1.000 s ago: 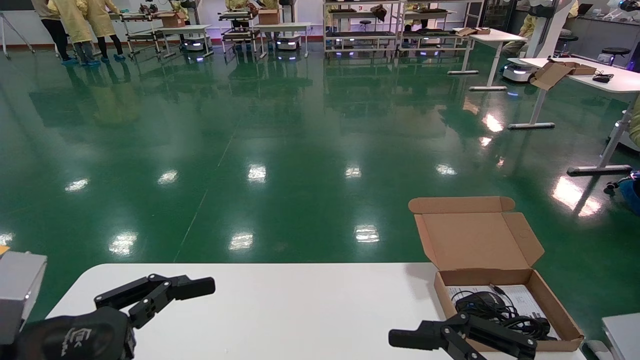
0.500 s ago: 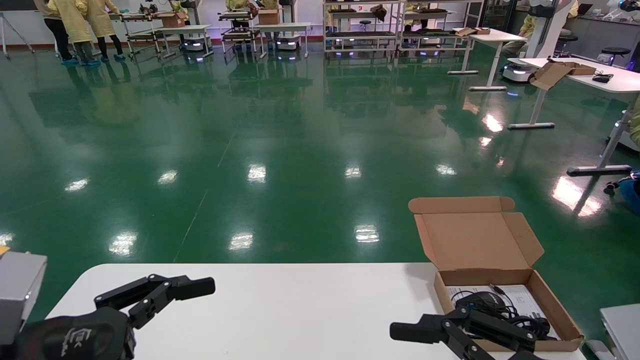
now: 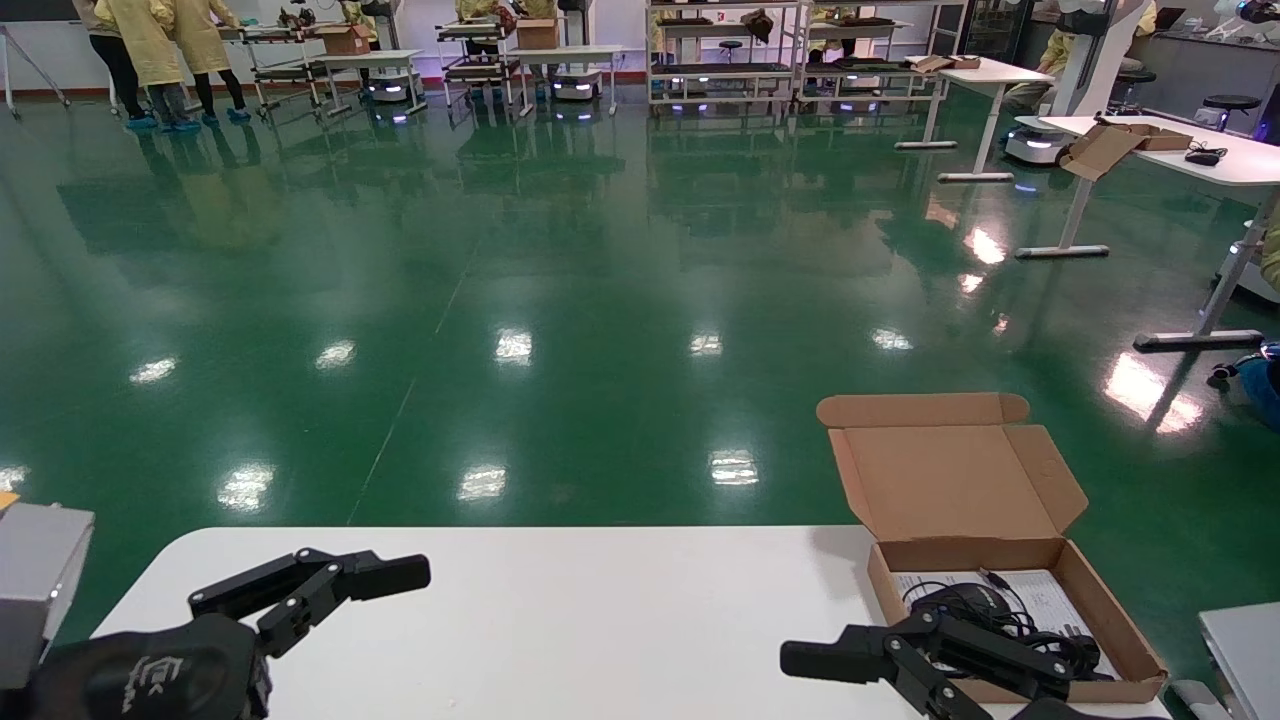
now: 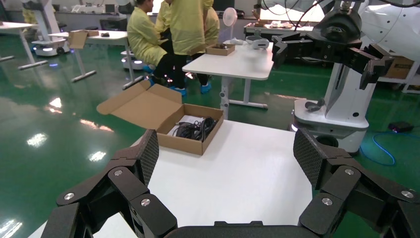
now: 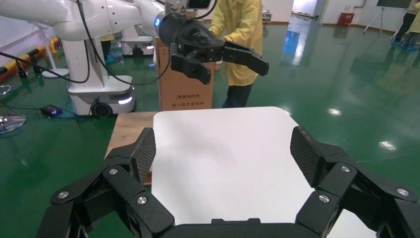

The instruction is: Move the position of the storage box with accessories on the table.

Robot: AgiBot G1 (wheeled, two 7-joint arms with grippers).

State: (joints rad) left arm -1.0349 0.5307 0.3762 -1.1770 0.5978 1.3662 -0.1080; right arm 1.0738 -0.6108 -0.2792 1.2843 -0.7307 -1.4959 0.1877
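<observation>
The storage box (image 3: 1110,610), brown cardboard with its lid (image 3: 950,480) standing open, sits at the table's (image 3: 600,620) far right. Inside lie a black mouse (image 3: 965,603), a coiled black cable (image 3: 1035,645) and a white paper (image 3: 1050,595). My right gripper (image 3: 900,665) is open and empty, hovering just in front and to the left of the box, pointing left. My left gripper (image 3: 320,590) is open and empty over the table's left end. The left wrist view shows the box (image 4: 188,141) with the cable (image 4: 195,128) beyond the open gripper (image 4: 228,158). The right wrist view shows only bare table (image 5: 223,148) between the fingers (image 5: 143,151).
A grey block (image 3: 35,580) stands at the left edge and a grey slab (image 3: 1245,650) at the right. A tall carton (image 5: 185,84) and a wooden board (image 5: 131,131) are beside the table's left end. Other white desks (image 3: 1160,140) and people in yellow are far off.
My right gripper has barely moved beside the box. The box and my left gripper have not moved.
</observation>
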